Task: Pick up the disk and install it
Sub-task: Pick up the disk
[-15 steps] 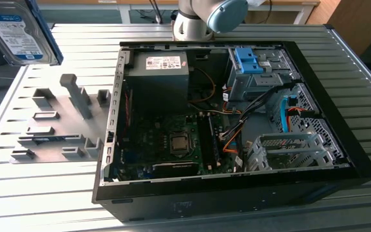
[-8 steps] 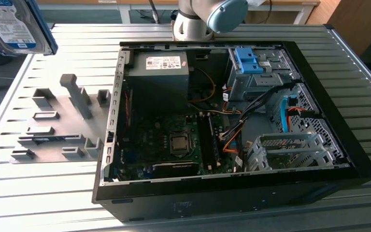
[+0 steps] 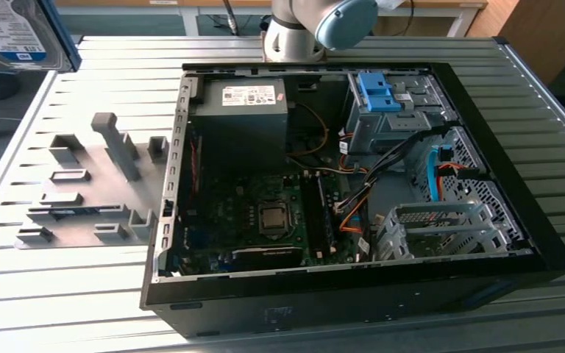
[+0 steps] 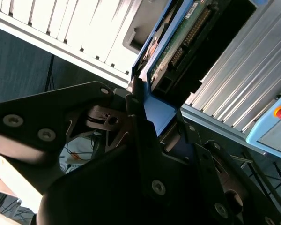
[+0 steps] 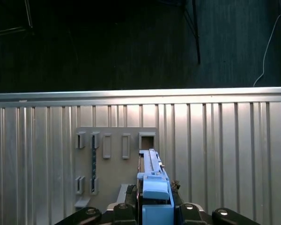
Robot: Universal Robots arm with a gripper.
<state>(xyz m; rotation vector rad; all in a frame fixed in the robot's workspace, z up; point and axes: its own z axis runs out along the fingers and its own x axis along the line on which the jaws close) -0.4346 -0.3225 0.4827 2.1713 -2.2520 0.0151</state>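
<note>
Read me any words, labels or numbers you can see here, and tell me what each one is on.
On the disk, held in the gripper: a blue-and-white label, print too small to read.
On the black box: a white sticker, too blurred to read.
No other text can be read.

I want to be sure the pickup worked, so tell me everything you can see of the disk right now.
The disk is a flat silver drive with a blue-and-white label and a blue plastic frame along its edges. In the second wrist view its green circuit board and a connector row show. The gripper is clamped on the blue frame at one end, holding the disk in the air above the grey slotted holder plate on the ribbed metal table.
</note>
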